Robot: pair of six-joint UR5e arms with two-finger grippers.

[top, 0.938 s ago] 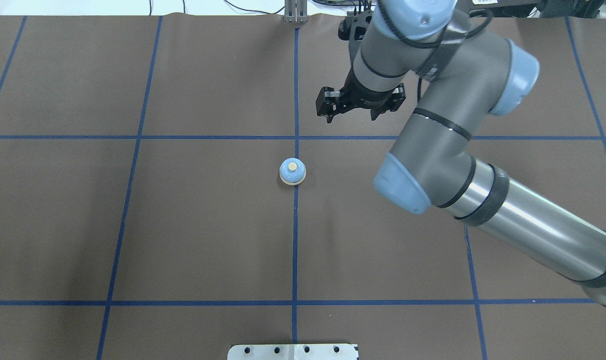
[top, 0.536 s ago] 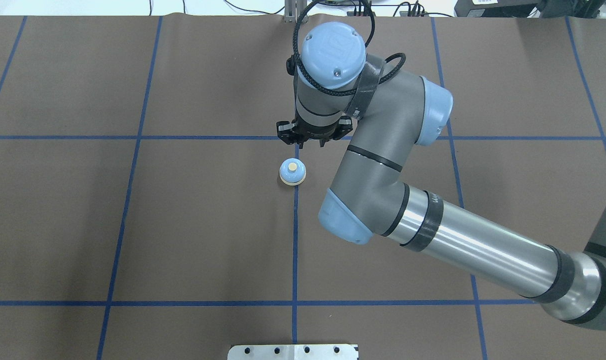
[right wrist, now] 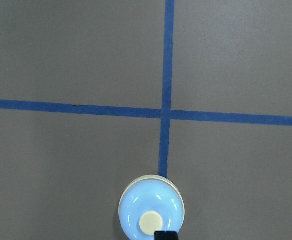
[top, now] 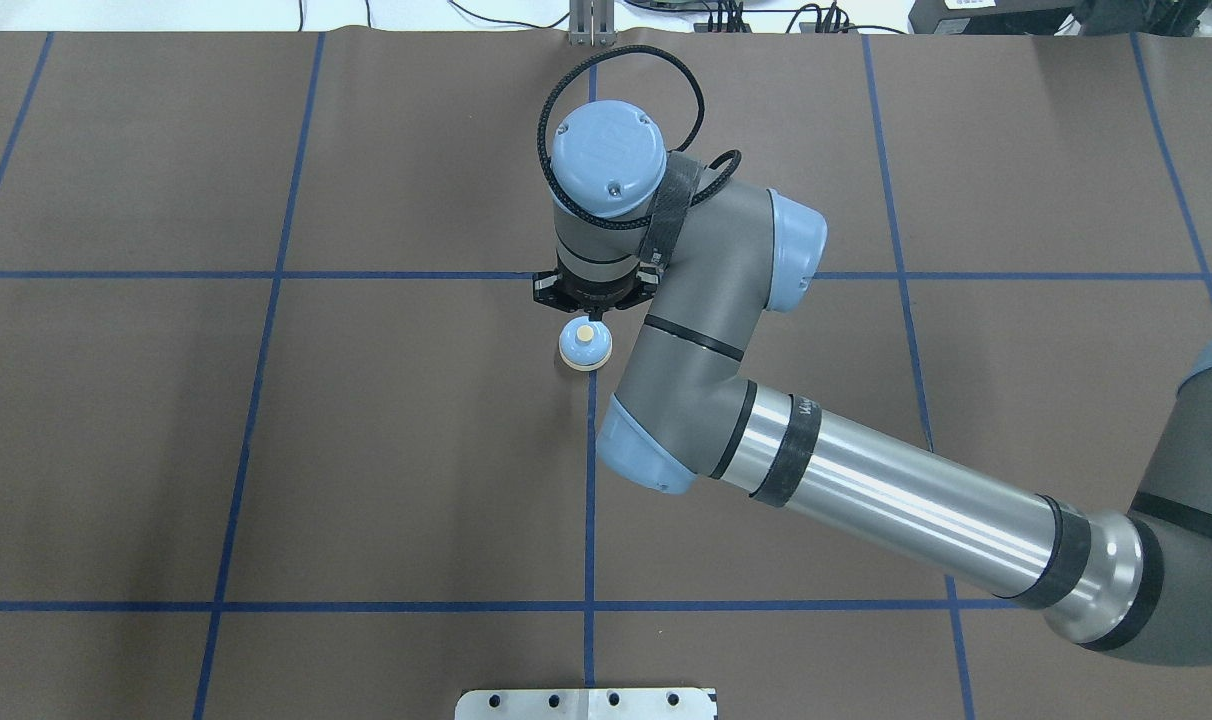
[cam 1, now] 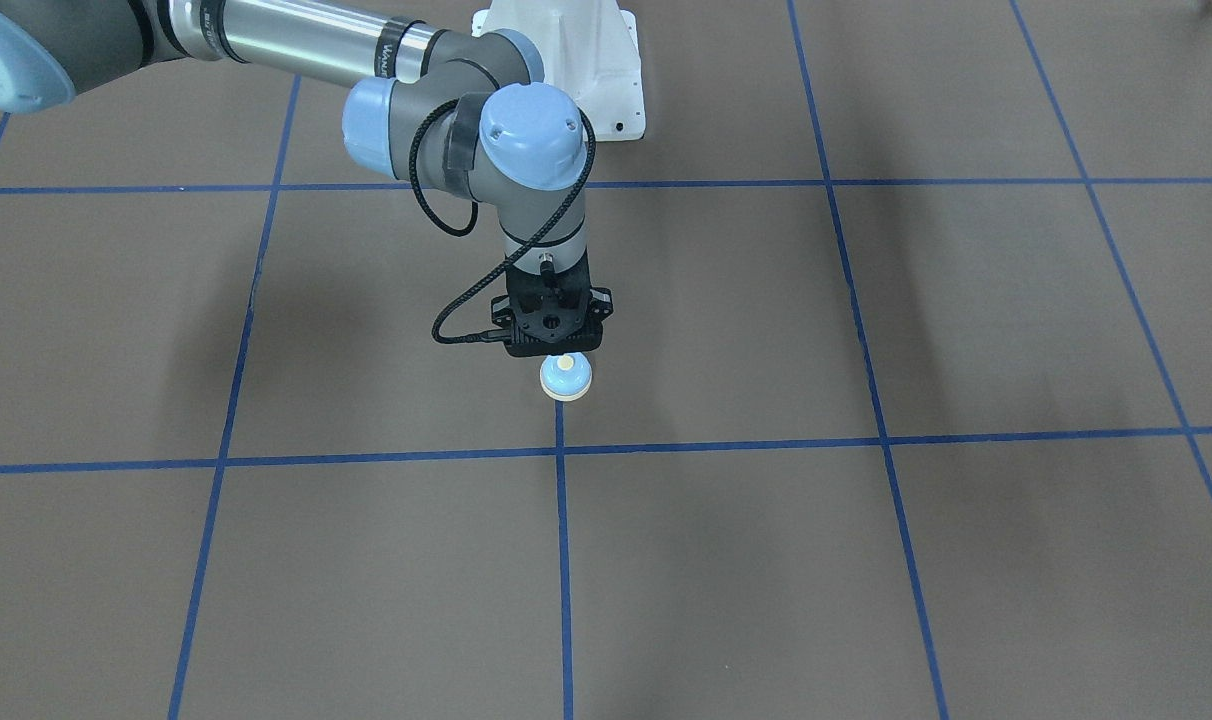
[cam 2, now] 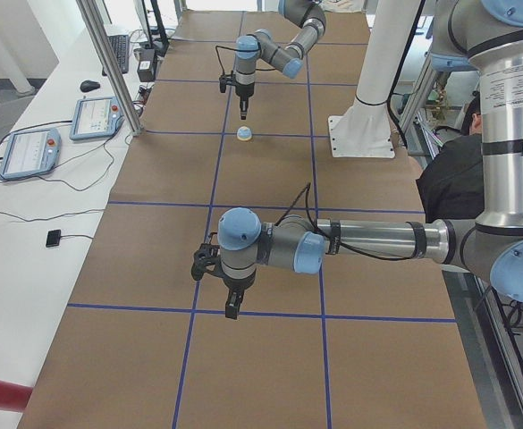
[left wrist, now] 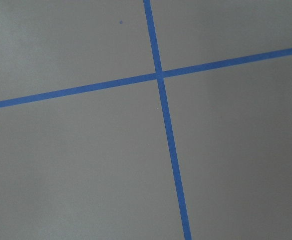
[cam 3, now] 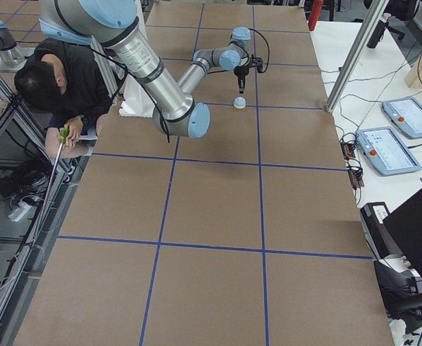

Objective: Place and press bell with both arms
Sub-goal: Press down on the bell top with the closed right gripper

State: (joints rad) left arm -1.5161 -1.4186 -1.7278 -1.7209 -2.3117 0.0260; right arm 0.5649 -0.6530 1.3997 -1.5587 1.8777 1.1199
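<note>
Brown paper (top: 366, 450) gridded in blue tape (top: 266, 275) bears the bell (top: 585, 345) under the narrow-closed right pincer (right wrist: 165, 235).

Blue tape lines (top: 366, 606) cross the brown table cover (top: 396, 450), a black-clad person (cam 3: 73, 90) beside it.

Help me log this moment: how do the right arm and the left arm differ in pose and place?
The right arm reaches to the bell, the right tool poised close over it; the left arm stands far from the bell. The right wrist view shows the bell; the left tool hangs over only brown table and blue tape. Both tools point down.
</note>
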